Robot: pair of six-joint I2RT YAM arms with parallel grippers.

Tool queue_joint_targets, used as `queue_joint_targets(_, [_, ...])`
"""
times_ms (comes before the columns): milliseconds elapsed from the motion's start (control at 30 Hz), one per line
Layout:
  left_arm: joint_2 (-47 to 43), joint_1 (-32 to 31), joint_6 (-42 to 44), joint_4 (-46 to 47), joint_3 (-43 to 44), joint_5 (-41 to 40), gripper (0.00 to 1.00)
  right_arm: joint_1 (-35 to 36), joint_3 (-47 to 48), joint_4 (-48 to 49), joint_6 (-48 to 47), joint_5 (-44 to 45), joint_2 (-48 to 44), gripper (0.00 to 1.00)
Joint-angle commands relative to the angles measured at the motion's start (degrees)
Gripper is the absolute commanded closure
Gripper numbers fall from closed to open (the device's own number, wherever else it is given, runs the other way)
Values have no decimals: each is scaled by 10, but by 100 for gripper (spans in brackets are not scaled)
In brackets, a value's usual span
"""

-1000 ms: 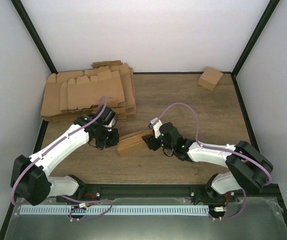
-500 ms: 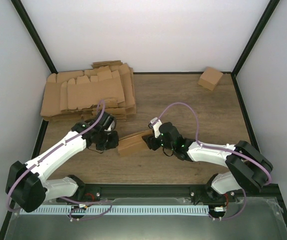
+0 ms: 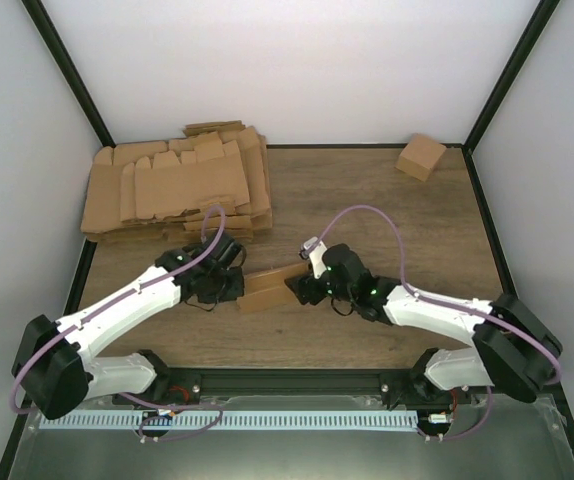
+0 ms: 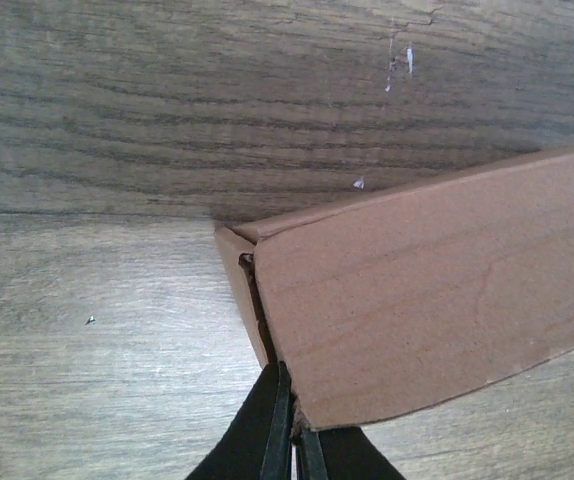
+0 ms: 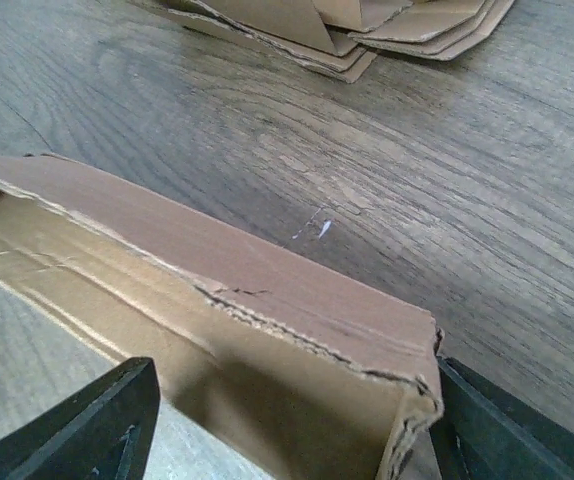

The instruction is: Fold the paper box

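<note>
Left gripper [image 3: 233, 288]: fingers together at the left end corner of the paper box [image 3: 272, 287]; whether cardboard is pinched between them cannot be told. The box lies on the table [image 3: 367, 200] as an oblong sleeve between both arms. Right gripper [image 3: 300, 291]: fingers apart, astride the open, ragged end. Risk: ungripped on the right, the sleeve may skew or collapse, and any push there could tear the frayed edge further.

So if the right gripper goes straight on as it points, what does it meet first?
Most likely the paper box; its open end lies between the spread fingers of the right gripper.
</note>
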Motion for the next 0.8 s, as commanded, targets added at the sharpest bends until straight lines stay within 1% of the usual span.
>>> queue_joint_targets(0, [12, -20, -29, 18, -33, 6, 96, -4, 31, -47, 2, -47, -55, 22])
queue_joint_targets(100, [8, -25, -31, 26, -35, -1, 96, -40, 32, -61, 22, -94, -84, 20])
queue_joint_targets(200, [0, -29, -32, 30, -36, -7, 96, -81, 37, -63, 49, -153, -107, 20])
queue_joint_targets(267, [-5, -31, -33, 33, -35, -8, 96, -100, 46, -66, 64, -176, -113, 21])
queue_joint_targets(367, [-10, -33, -33, 35, -35, -5, 92, -111, 70, -84, 80, -163, -102, 24])
queue_joint_targets(467, [-13, -33, -30, 34, -31, 0, 87, -118, 93, -91, 84, -157, -77, 30])
queue_joint_targets(500, [-15, -33, -30, 33, -28, 1, 83, -121, 97, -91, 87, -157, -68, 32])
queue_joint_targets(533, [-17, -33, -30, 31, -24, 3, 76, -125, 103, -91, 91, -160, -60, 35])
queue_joint_targets(567, [-20, -33, -29, 29, -20, 6, 67, -129, 106, -90, 95, -165, -53, 38])
queue_joint_targets(633, [-25, -34, -27, 30, -13, 21, 53, -137, 112, -92, 102, -172, -40, 46])
queue_joint_targets(700, [-33, -34, -28, 32, -5, 40, 45, -143, 113, -97, 110, -175, -32, 49])
queue_joint_targets(767, [-47, -32, -33, 36, 2, 55, 40, -145, 106, -93, 111, -177, -30, 50])
